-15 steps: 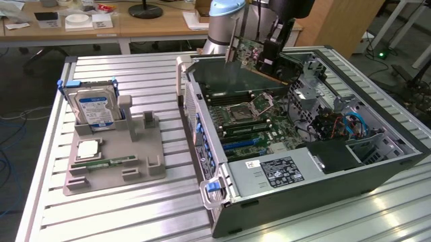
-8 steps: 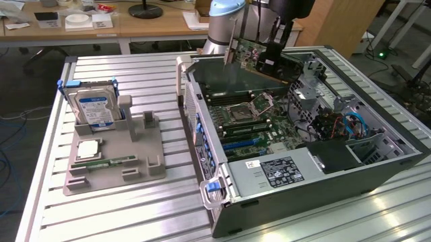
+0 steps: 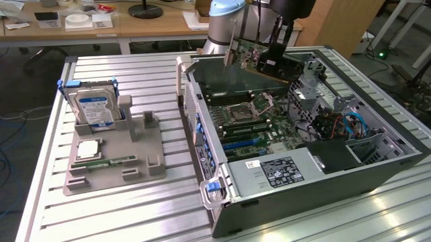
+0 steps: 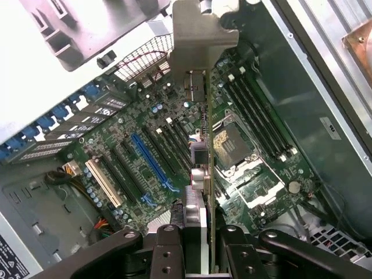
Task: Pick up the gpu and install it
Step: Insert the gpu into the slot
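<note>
Exterior view: the arm's black claw (image 3: 275, 60) hangs over the far end of the open computer case (image 3: 303, 186), which lies on its side on the slatted metal table (image 3: 135, 212). The claw is clamped on the gpu (image 3: 251, 54), held up on edge and clear of the motherboard (image 3: 249, 116) below. The card's silvery bracket (image 3: 231, 48) points toward the exterior view's left, and the side facing this camera looks green and carries small parts.

In the wrist view the claw (image 4: 203, 247) has its two dark fingers (image 4: 168, 250) partly closed, one on each broad side of the gpu (image 4: 200, 174). The card is seen edge-on as a thin line, ending in the bent metal bracket (image 4: 203, 40). Beneath it lies the motherboard (image 4: 139, 151). The long blue slot (image 4: 154, 163) sits on one side of the card's line and the processor socket (image 4: 232, 145) on the other. The card touches no slot.

On the exterior view's left, well apart from the case, a grey holder (image 3: 114, 166) stands on the table. It carries the upright hard drive (image 3: 94, 108) with its blue-white label and a slim green memory stick (image 3: 101, 162) lying flat.
</note>
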Tool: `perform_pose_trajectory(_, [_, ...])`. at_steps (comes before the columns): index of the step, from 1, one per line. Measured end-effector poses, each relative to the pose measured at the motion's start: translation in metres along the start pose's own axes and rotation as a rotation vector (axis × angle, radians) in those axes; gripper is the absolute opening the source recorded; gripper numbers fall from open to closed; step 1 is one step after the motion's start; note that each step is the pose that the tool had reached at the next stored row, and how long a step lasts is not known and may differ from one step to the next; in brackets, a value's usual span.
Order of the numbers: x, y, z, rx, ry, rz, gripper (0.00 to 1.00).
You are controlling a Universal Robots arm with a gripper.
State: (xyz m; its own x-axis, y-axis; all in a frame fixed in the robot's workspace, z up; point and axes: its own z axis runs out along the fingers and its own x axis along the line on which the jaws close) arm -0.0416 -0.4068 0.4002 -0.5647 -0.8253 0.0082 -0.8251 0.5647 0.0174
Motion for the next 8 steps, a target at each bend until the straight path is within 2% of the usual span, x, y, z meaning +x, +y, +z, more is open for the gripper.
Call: perform_pose_trajectory(8, [-0.0013,-0.0019,0.0001,0.0002,0.0008,-0.044,0.29])
